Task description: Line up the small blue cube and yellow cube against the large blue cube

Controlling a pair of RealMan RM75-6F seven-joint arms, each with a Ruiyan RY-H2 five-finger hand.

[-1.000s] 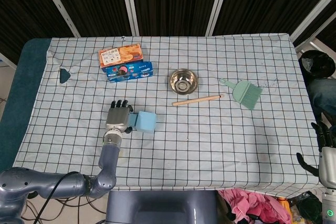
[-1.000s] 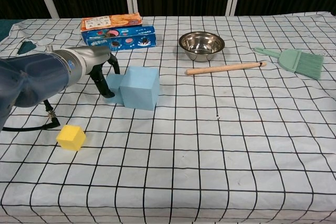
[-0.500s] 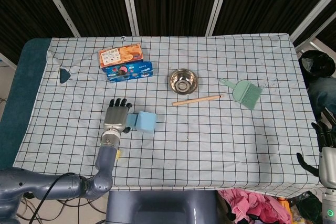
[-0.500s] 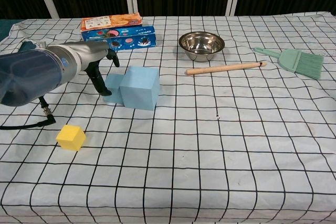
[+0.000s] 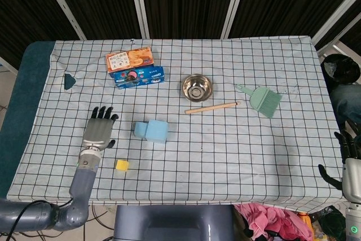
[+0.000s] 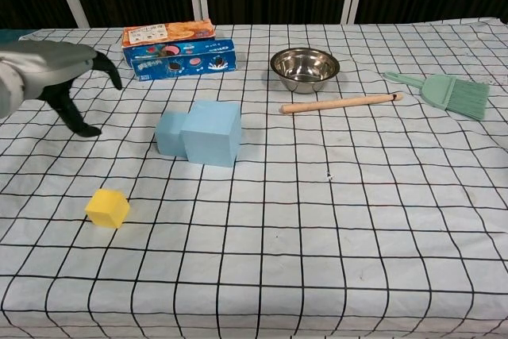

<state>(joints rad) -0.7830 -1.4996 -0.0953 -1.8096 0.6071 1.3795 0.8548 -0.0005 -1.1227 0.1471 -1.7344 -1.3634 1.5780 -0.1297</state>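
Observation:
The large blue cube (image 5: 157, 131) (image 6: 211, 132) sits left of the table's middle. The small blue cube (image 5: 140, 129) (image 6: 170, 134) stands against its left side, touching it. The yellow cube (image 5: 122, 165) (image 6: 107, 208) lies alone nearer the front edge, apart from both. My left hand (image 5: 98, 132) (image 6: 62, 75) hovers open to the left of the blue cubes, fingers spread, holding nothing. My right hand (image 5: 348, 153) hangs off the table's right edge, its fingers apart and empty.
Two snack boxes (image 5: 133, 66) (image 6: 176, 48) lie at the back left. A steel bowl (image 5: 196, 87) (image 6: 305, 68), a wooden stick (image 5: 211, 107) (image 6: 340, 103) and a green brush (image 5: 262, 99) (image 6: 447, 93) sit right of the middle.
My left hand drew away from the small blue cube to the left, uncovering the yellow cube in the head view. The cubes did not move.

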